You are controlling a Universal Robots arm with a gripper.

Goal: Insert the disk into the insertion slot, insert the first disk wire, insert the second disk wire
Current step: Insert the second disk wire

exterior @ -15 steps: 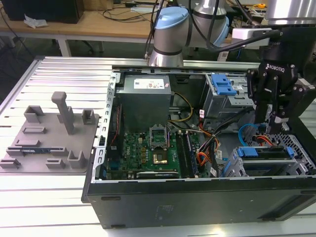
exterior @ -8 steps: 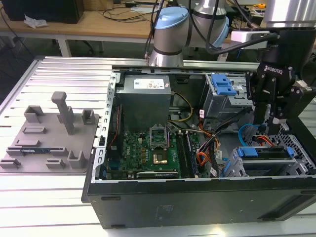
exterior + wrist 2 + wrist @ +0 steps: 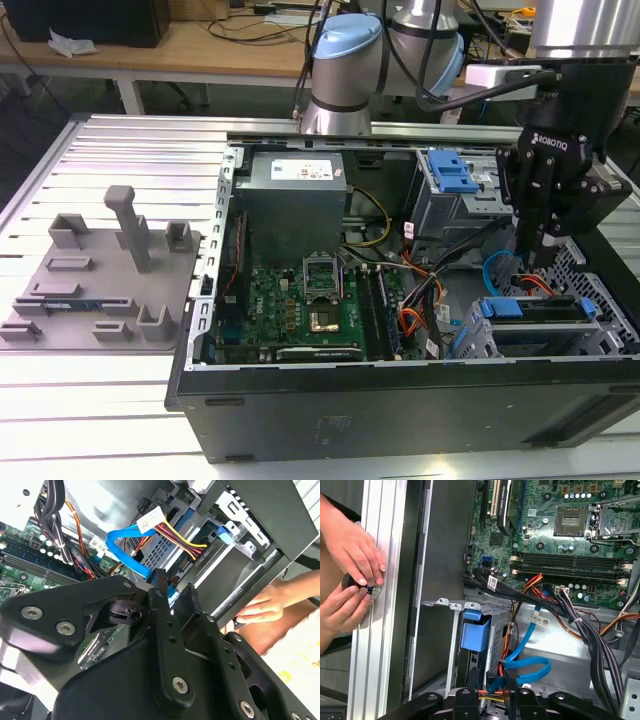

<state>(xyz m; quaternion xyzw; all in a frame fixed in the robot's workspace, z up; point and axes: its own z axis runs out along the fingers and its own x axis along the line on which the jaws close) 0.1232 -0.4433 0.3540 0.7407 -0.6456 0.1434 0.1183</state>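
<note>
Since the disk (image 3: pixel 530 308) already sits in the slot (image 3: pixel 466 336), near end of the case (image 3: pixel 400 410) at the exterior view's right, the gripper (image 3: pixel 533 262) hangs just above, part open near the blue wire (image 3: pixel 524 641); keep its plug square to the disk, push straight, no twist.

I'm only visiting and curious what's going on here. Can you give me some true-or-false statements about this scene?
The computer case lies open, its motherboard showing. True.
The gripper hangs above the grey fixture plate. False: it hangs by the disk, near a blue wire; that plate lies outside the case.
The disk sits in the insertion slot. True.
A person's hands touch the motherboard. False: they are on the table rail, outside the case.
</note>
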